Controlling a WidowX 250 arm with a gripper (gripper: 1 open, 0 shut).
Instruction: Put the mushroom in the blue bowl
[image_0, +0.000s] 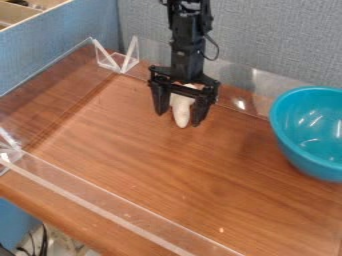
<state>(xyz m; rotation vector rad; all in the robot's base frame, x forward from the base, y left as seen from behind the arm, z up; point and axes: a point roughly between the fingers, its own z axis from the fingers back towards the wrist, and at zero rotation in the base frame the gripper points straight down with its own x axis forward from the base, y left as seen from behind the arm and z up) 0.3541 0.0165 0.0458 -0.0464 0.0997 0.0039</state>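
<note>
In the single camera view, the black two-fingered gripper (182, 105) hangs straight down from its dark arm over the reddish-brown wooden table (134, 170), at about twelve o'clock from the table's middle. Its fingers are spread wide and grasp nothing. The small cream-white toy mushroom (181, 116) lies on the wood between the two fingers, its pale body showing in the gap; whether either finger touches it cannot be told.

The large, glossy teal-blue plastic bowl (310, 130) stands at three o'clock from the mushroom, well apart from it, near the right edge of the table. Nothing lies inside it as far as the visible part shows.

As a judgement, the task is at an early stage: the gripper is lined up around the mushroom, but the grasp is not yet made. Closing on the mushroom, lifting it, carrying it rightward to the bowl and letting go all remain.
</note>
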